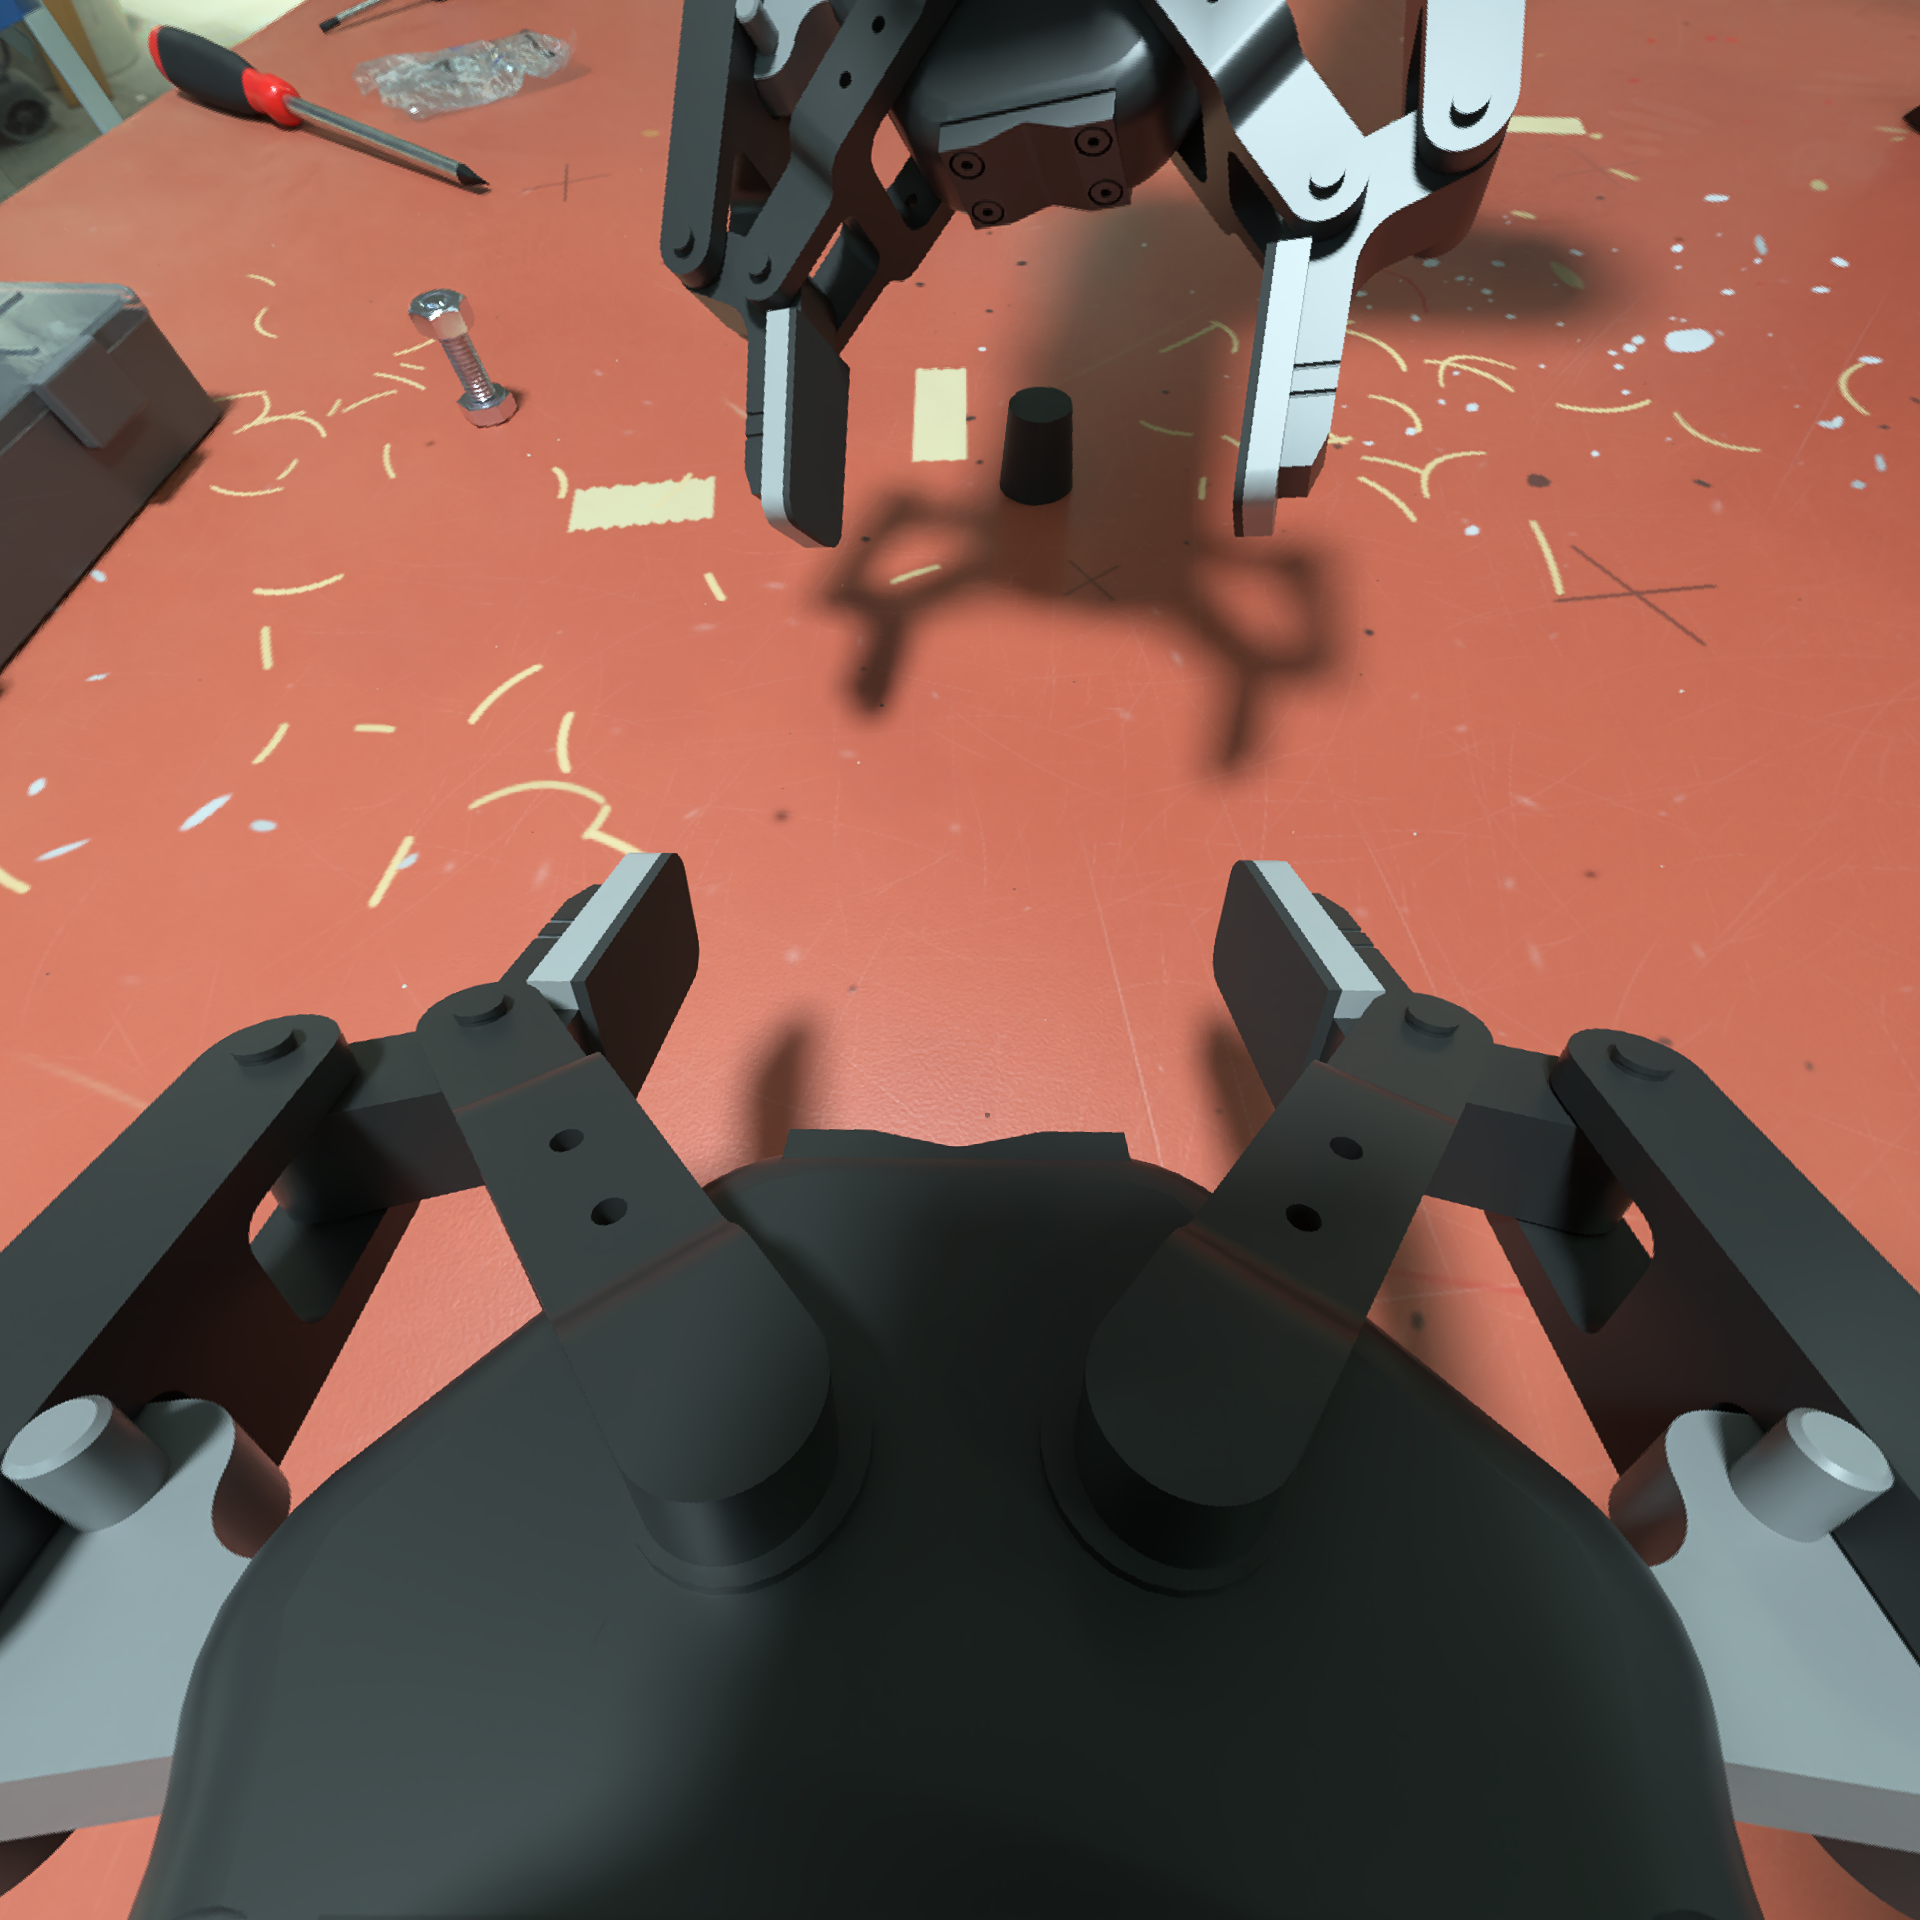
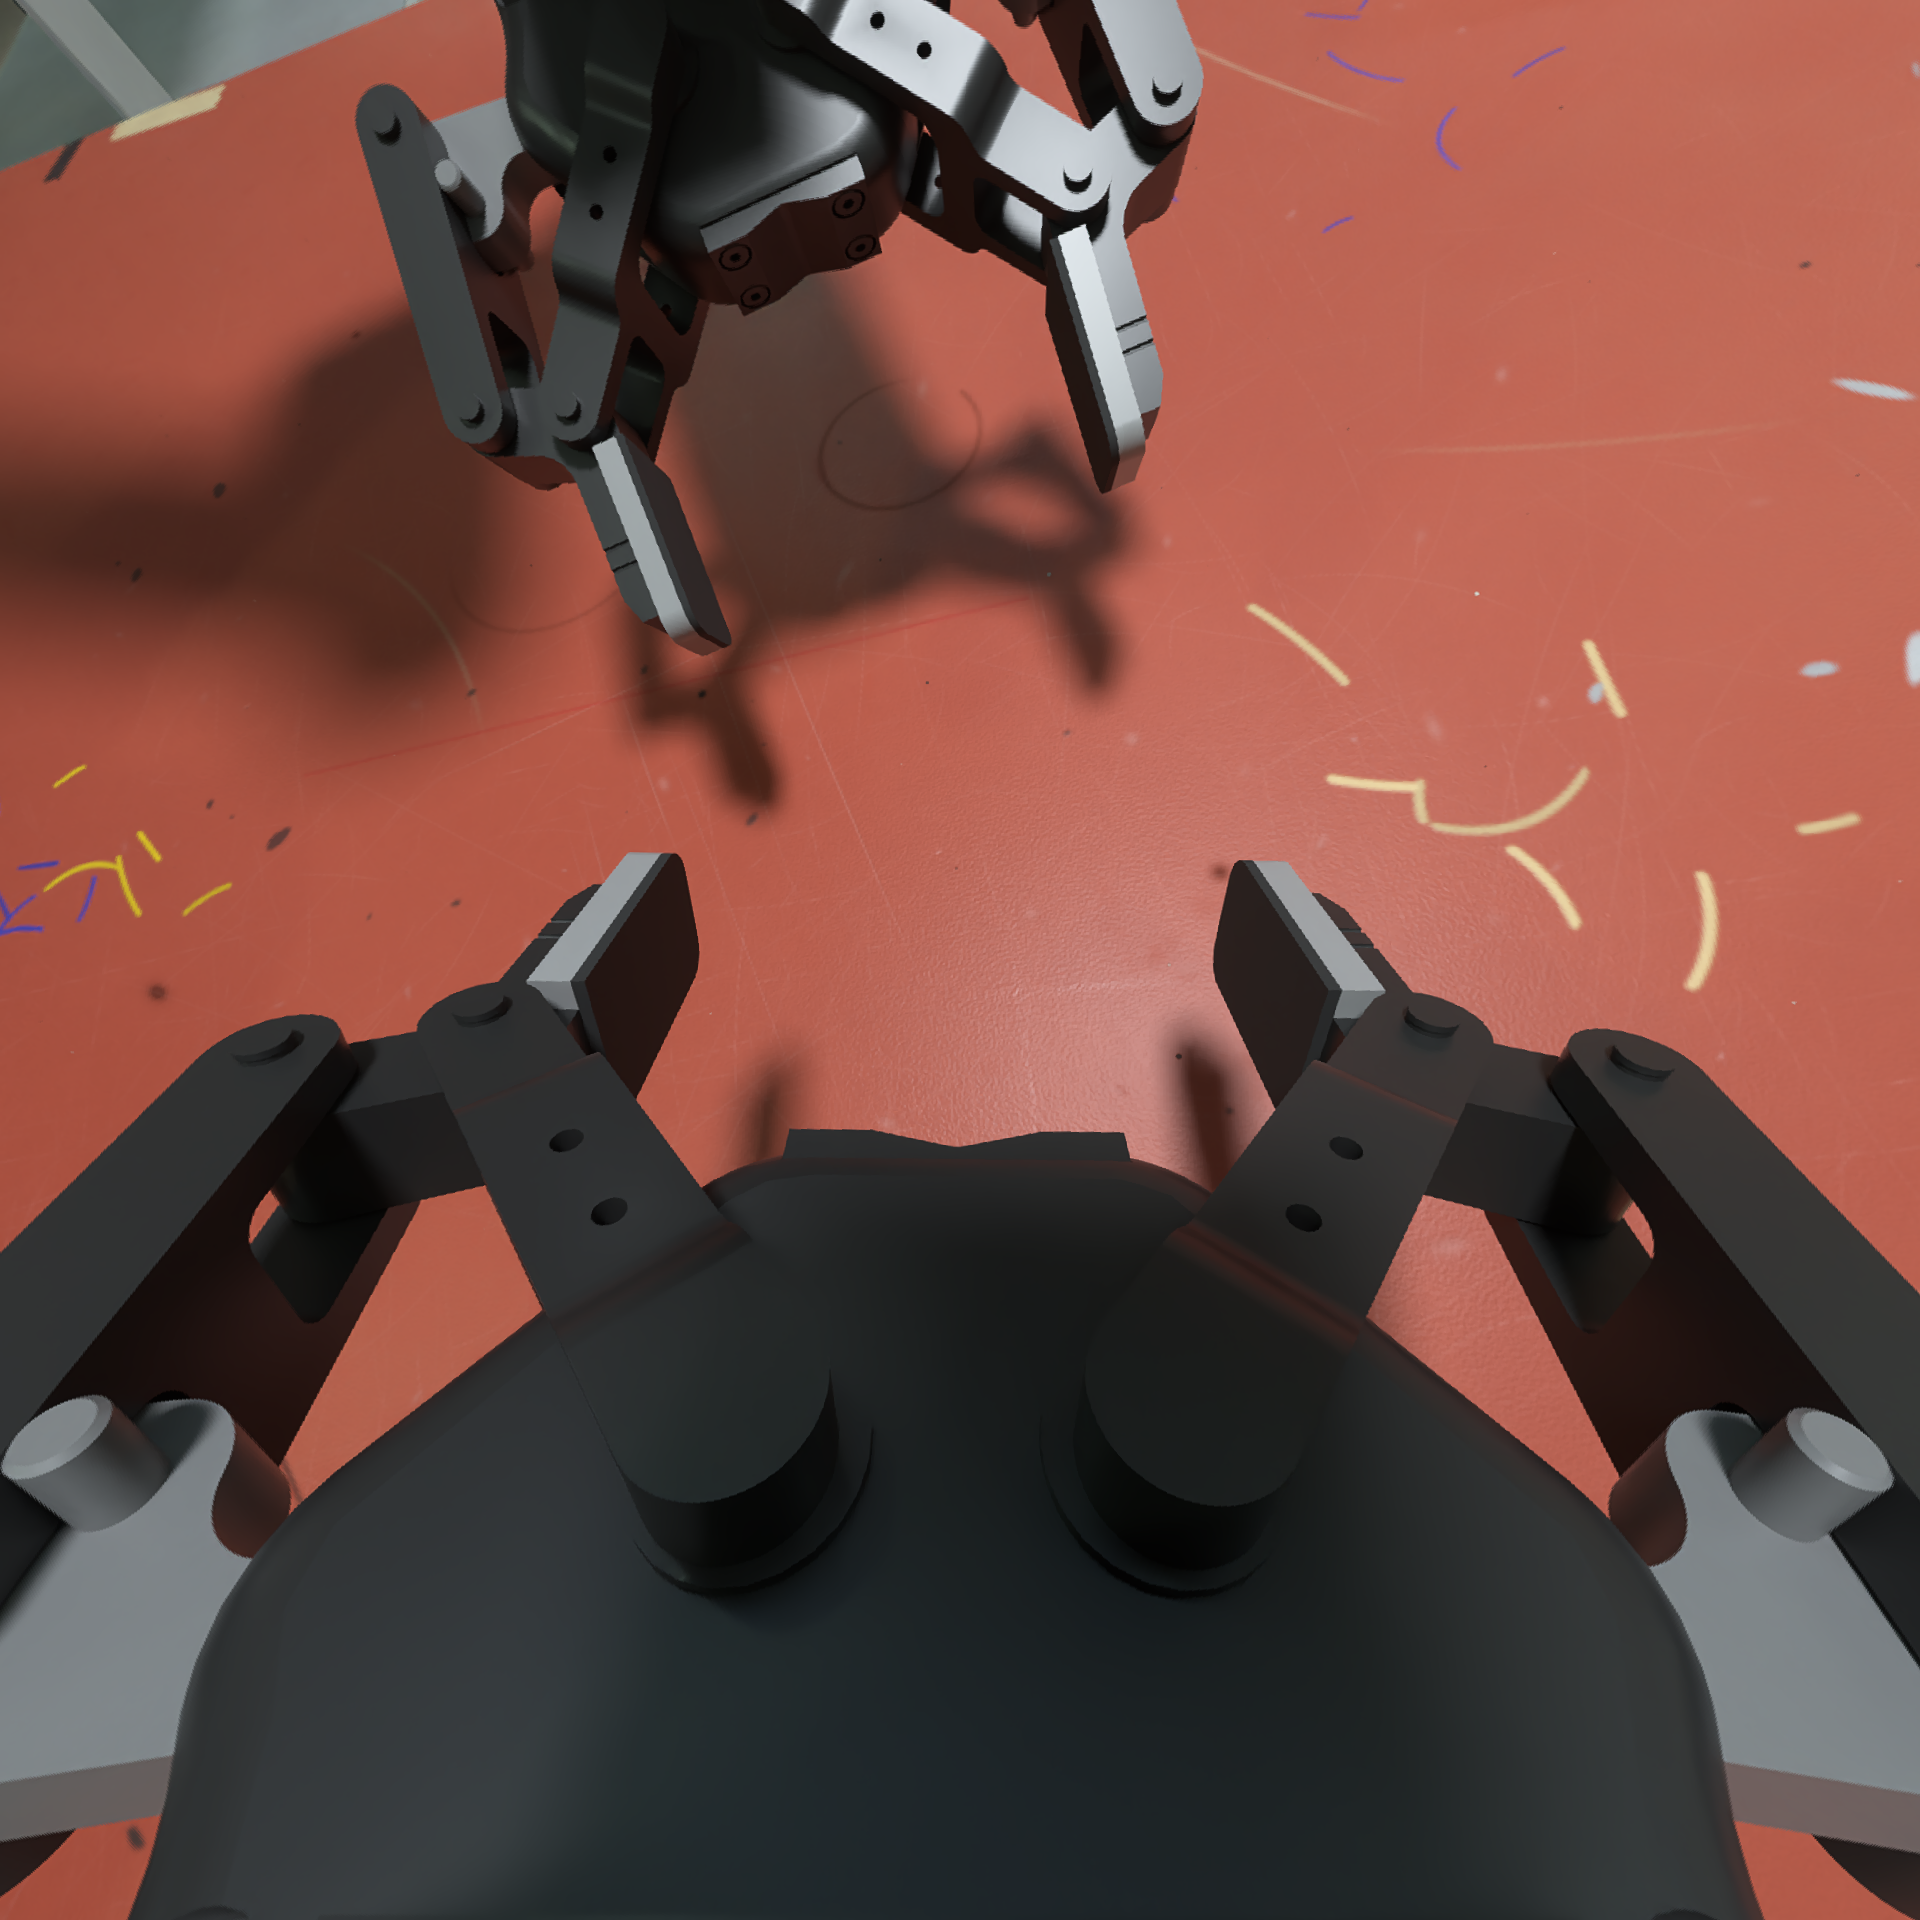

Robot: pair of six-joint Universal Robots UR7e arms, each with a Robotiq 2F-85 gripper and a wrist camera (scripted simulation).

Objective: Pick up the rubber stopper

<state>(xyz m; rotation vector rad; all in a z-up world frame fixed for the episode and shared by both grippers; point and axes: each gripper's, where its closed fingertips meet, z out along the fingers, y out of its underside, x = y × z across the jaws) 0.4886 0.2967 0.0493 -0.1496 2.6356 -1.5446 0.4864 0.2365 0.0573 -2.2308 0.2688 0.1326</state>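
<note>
A small black tapered rubber stopper (image 1: 1037, 447) stands upright on the red table in the left wrist view, far ahead of my left gripper (image 1: 956, 914), which is open and empty above bare table. My right gripper (image 1: 1029, 520) shows beyond it in that view, open, hanging over the table with the stopper seen between its two fingers and farther back. In the right wrist view my right gripper (image 2: 956, 914) is open and empty, and the left gripper (image 2: 914, 551) faces it, open. The stopper does not show in the right wrist view.
In the left wrist view a steel bolt (image 1: 465, 358) lies to the left, a red-handled screwdriver (image 1: 301, 104) and a crumpled clear bag (image 1: 462, 68) at the far left, a grey box (image 1: 73, 416) at the left edge. The table edge (image 2: 104, 114) shows top left.
</note>
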